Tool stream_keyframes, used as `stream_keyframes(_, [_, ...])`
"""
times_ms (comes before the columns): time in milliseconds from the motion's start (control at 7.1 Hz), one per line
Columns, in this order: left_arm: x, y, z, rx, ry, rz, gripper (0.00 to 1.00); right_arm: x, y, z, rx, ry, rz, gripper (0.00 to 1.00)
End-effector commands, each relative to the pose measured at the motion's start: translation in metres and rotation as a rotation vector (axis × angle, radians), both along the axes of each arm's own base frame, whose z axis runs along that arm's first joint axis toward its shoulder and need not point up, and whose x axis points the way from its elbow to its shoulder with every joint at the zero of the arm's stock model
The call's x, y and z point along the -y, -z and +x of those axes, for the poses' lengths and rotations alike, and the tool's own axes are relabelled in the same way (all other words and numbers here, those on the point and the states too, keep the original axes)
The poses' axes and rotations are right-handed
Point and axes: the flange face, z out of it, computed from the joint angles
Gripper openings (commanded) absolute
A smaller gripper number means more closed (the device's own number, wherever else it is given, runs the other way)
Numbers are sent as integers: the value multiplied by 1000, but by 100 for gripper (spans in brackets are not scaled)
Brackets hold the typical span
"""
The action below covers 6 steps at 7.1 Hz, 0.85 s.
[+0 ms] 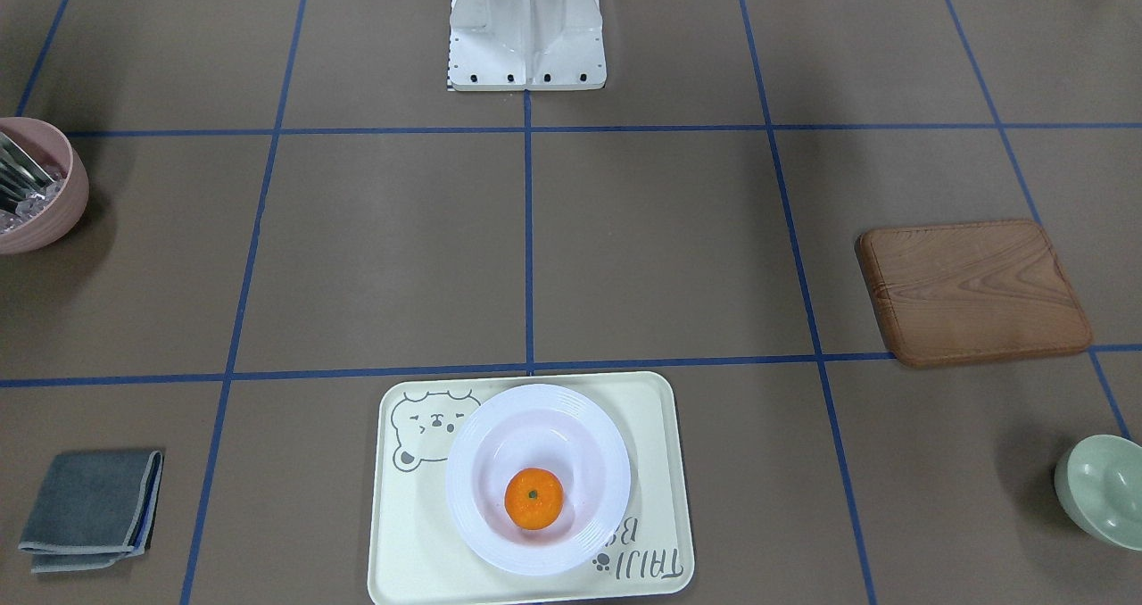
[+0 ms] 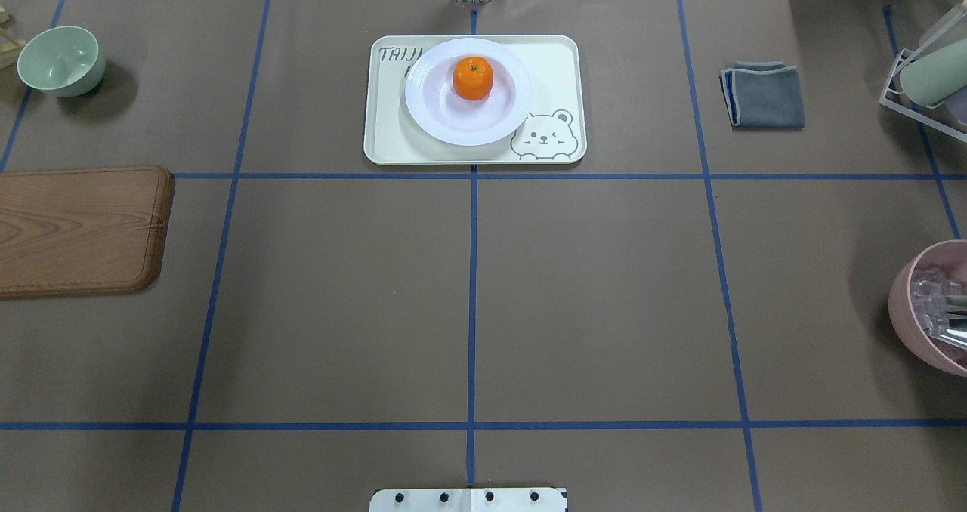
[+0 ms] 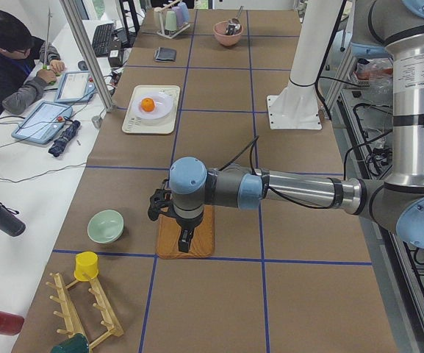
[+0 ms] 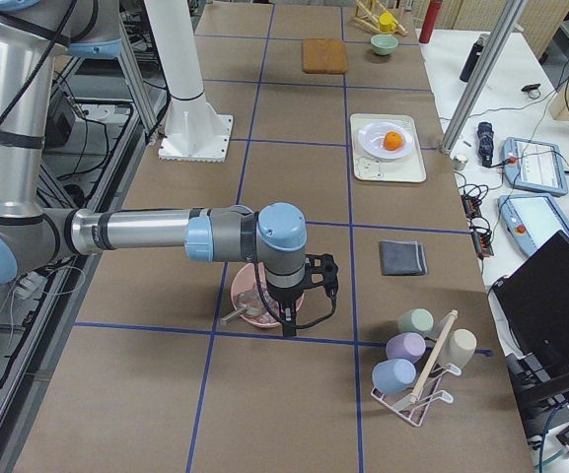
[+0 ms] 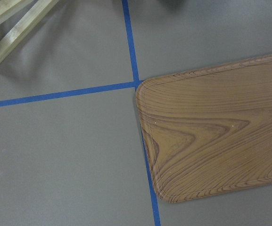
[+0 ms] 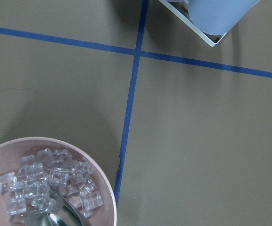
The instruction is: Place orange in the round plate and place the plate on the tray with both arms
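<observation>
On tray, plate holding orange, end effectors well apart

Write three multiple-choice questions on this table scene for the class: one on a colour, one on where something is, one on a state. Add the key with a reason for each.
1. What colour is the folded cloth?
A. Red
B. Yellow
C. Grey

2. Where does the orange lie?
A. On the folded cloth
B. In the round plate
C. On the bare table

3. How does the round plate stand?
A. Upright on the tray
B. Upside down on the table
C. Tilted against the folded cloth

Key:
1 C, the cloth is grey with a paler edge.
2 B, the orange rests in the plate's well.
3 A, the plate sits flat and open side up within the tray's rim.
</observation>
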Motion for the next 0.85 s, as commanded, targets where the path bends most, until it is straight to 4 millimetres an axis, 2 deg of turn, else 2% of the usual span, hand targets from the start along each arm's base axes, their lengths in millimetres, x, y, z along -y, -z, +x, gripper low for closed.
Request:
stream_keyframes(0, [0,0,0,0,0,0,99,0,2,0,0,0,5,100])
stream_keyframes(705, [0,-2,0,0,0,-4,99,0,4,-2,22,1,7,100])
